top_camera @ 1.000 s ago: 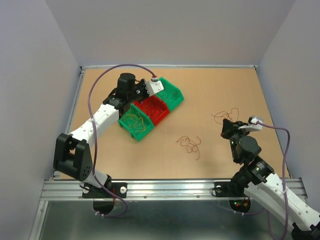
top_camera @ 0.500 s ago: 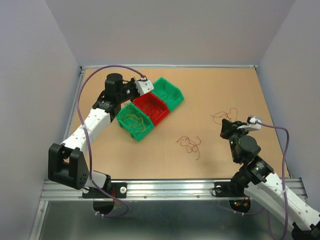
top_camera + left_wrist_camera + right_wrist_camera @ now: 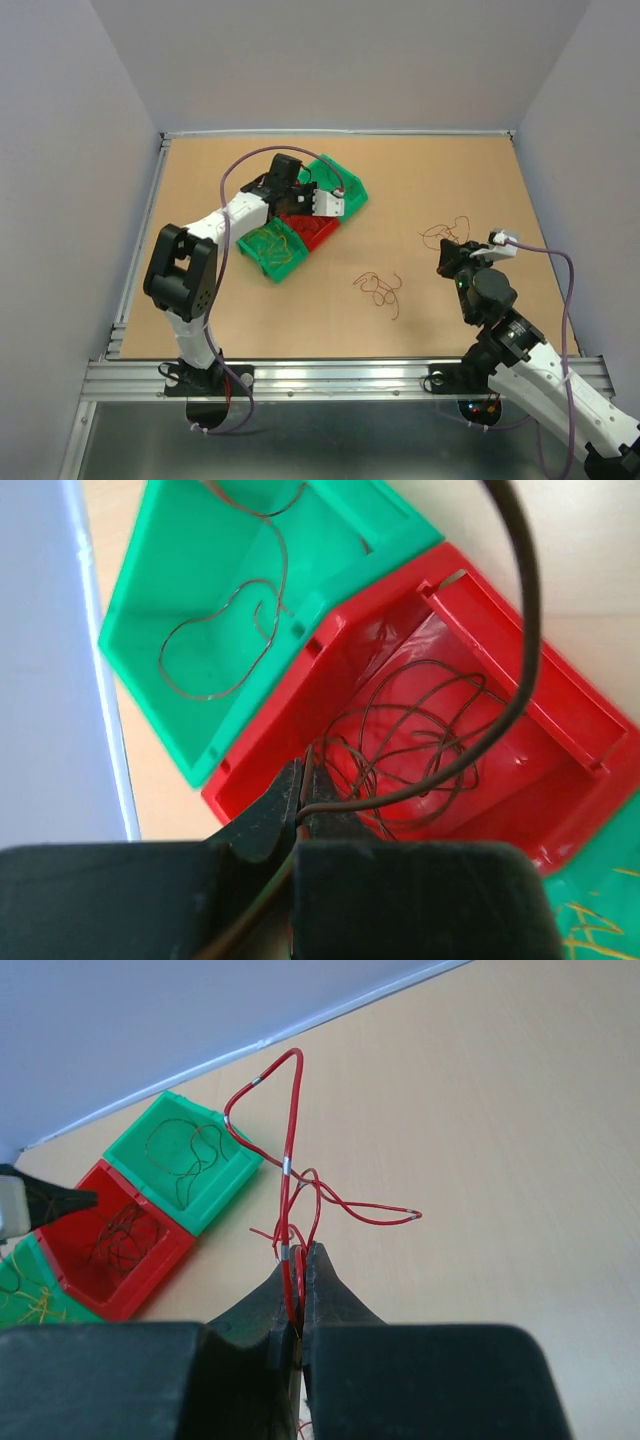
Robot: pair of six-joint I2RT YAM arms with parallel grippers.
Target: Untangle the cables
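Note:
My left gripper (image 3: 303, 203) hangs over the red bin (image 3: 318, 228) and is shut on a dark brown cable (image 3: 520, 630), pinched between the fingertips (image 3: 322, 792). That cable arcs up over a loose coil of dark cables (image 3: 420, 740) lying in the red bin (image 3: 575, 800). My right gripper (image 3: 445, 252) is shut on red cables (image 3: 290, 1110), which loop up from its fingertips (image 3: 320, 1270); this clump (image 3: 450, 228) is held above the right of the table. Another small clump of red and brown cables (image 3: 378, 288) lies near the table's middle, touched by neither gripper.
Three bins stand in a diagonal row at the left. The far green bin (image 3: 345, 185) holds a single dark cable (image 3: 230, 650). The near green bin (image 3: 270, 248) holds yellow cables. Purple cables run along both arms. Walls close in the table on three sides.
The left arm has come down closer to the red bin. The right gripper has barely moved and still holds the red cables.

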